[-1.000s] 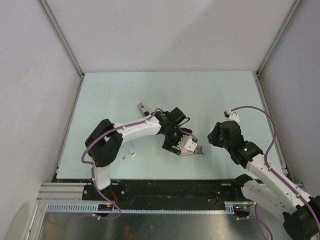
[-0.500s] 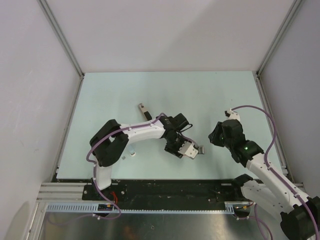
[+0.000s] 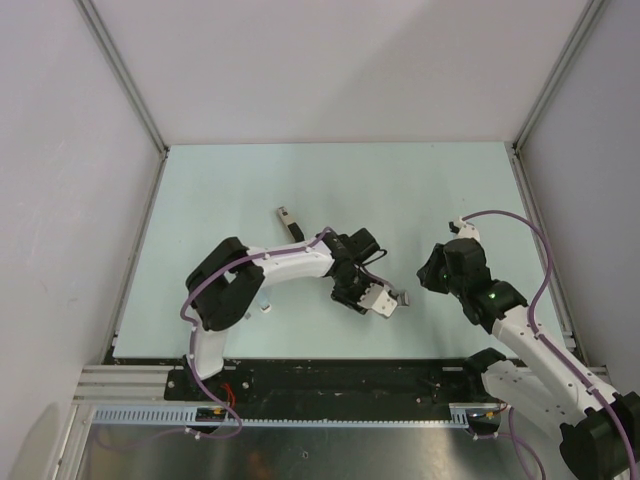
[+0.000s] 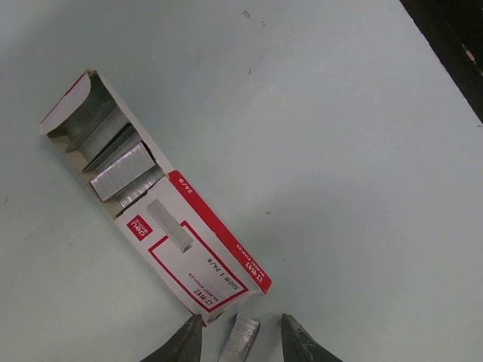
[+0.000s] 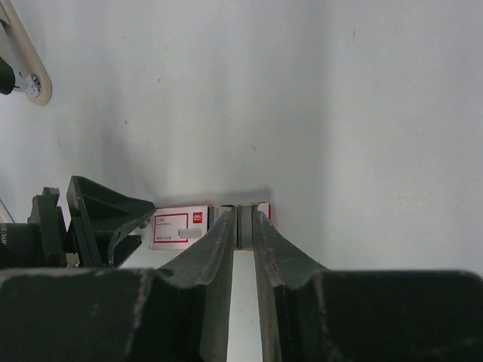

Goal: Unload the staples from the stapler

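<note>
**Position.** The left gripper (image 4: 241, 330) stands over the surface (image 4: 355, 151) at the closed end of the staple box (image 4: 192, 256). Its jaws are partly open and straddle a loose staple strip (image 4: 241, 341) lying just beside that end of the box. A gap shows on each side of the strip, so nothing is gripped. The right gripper (image 5: 243, 220) is beyond the box's open end, apart from it and aimed at it. Its jaws are narrow, with only a slit between them, and whether anything is pinched cannot be told. The stapler (image 3: 288, 219) lies farther back from the box, well apart from it and clear of both grippers.

**Hazards.**
- The finger nearest the box may catch the box corner on closing and shove the box or trap cardboard with the strip.
- The strip is thin and glued from separate staples, so an off-centre squeeze could tip it, skid it or snap it.
- The boxed strips (image 4: 121, 173) sit loose in the open end, and a knock could spill them.
- Both grippers work close to the box, so an advance by the right one risks contact.

**Markings.** There is a red "deli" logo, and "24/6" appears on the red stripe and on the label. The smaller print is not legible.
</note>
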`<action>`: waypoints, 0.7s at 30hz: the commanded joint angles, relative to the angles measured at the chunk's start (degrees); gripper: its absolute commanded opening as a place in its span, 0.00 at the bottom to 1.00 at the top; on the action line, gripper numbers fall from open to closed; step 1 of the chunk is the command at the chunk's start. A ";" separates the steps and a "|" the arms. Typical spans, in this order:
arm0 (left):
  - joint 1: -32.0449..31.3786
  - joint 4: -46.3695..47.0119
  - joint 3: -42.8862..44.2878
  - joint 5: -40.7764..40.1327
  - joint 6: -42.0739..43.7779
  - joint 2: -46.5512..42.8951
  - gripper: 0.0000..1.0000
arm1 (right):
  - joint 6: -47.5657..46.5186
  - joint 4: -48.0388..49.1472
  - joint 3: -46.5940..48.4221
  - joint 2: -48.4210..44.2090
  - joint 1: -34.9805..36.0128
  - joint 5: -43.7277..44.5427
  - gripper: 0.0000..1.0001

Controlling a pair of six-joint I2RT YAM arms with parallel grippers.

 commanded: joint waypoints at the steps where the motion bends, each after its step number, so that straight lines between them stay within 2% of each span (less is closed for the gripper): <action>1: 0.22 -0.41 0.54 -1.63 0.10 2.04 0.49 | -0.89 1.48 1.33 0.02 -0.35 -0.46 0.21; 4: 1.10 -0.42 0.53 -1.64 -0.36 1.72 0.50 | -1.02 1.62 1.27 0.06 -0.41 -0.70 0.21; 11: 2.72 -0.30 0.35 -0.89 -1.49 0.46 0.60 | -0.92 2.06 1.01 0.33 -0.45 -0.89 0.20; 21: 2.60 0.45 1.16 -0.26 -2.40 1.76 0.60 | -0.90 1.65 0.90 0.12 -0.43 -0.86 0.20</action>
